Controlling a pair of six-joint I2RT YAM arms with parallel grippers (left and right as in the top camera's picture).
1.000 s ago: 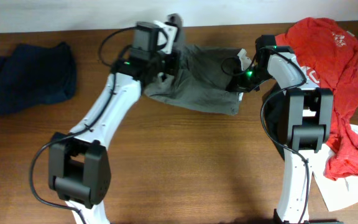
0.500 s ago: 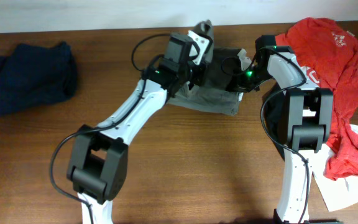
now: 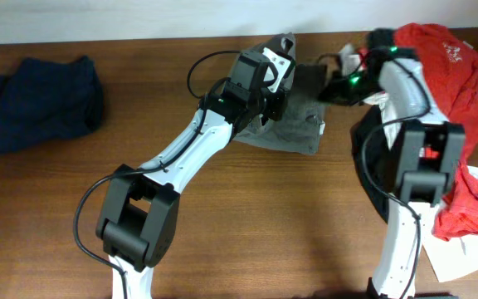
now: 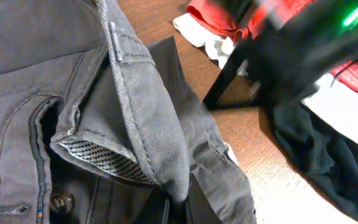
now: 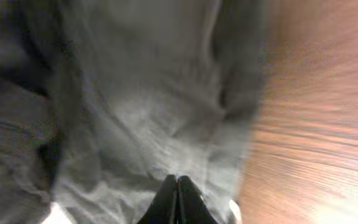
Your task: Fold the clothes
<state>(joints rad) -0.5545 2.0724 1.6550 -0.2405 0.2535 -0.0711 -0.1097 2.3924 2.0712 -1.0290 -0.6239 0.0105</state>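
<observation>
Grey-olive shorts [image 3: 297,129] of thick twill, with pockets and a dotted pale waistband lining [image 4: 104,163]. They lie at the far middle of the brown wooden table [image 3: 289,232], partly doubled over, with one waistband corner raised off the surface.

Left gripper [image 4: 178,208]: jaws closed on that waistband fold. In the left wrist view the cloth runs straight down between the fingers.
Right gripper [image 5: 178,193]: fingertips pressed together to a point over grey cloth. The view is blurred, so I cannot tell whether any fabric is pinched between them.

Handling (judged): soft, limp, fairly light, not fragile. The waistband and seams are layered and stiffer than the leg panels, so they should hold a crease line and give a pinch something to bite. Single-layer leg cloth will likely sag and slide. Twill on wood probably drags rather than slips, so lift before carrying over. Best holds are waistband or hem corners, one per arm, with the cloth kept taut between them. Avoid the pocket opening [image 4: 39,143] and the button [image 4: 58,200], where a grip risks catching one layer only.

Surroundings: a red T-shirt [image 3: 442,75] is heaped at the right end beside the right arm. A white piece [image 4: 197,31] and a black piece [image 4: 319,155] lie near it. A dark navy crumpled garment [image 3: 44,100] sits well apart at the far left.
</observation>
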